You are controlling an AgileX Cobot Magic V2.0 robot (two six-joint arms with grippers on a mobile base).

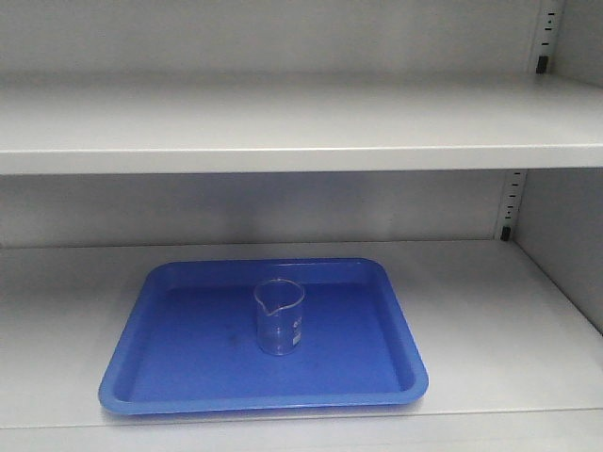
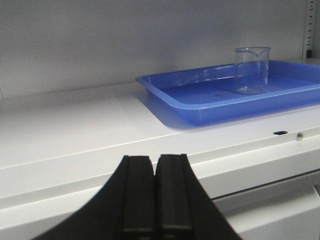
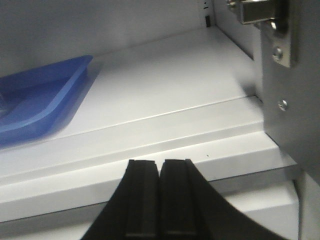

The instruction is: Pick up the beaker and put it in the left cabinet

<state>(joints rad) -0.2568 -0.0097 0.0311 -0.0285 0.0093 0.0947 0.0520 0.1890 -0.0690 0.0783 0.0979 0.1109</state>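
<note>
This looks like a laboratory storage corner: a pale grey-white cabinet [image 1: 283, 122] with flat metal shelves, slotted peg strips [image 1: 512, 202] up its back corner and a steel door hinge [image 3: 265, 20] on its right side. On the lower shelf sits a blue plastic tray [image 1: 141, 358] carrying a small clear glass beaker [image 1: 279, 316] with a pour spout and printed markings

surface: lower shelf [image 1: 490, 320] of left cabinet [image 1: 556, 217] | on it: blue tray [image 1: 127, 363]
</note>
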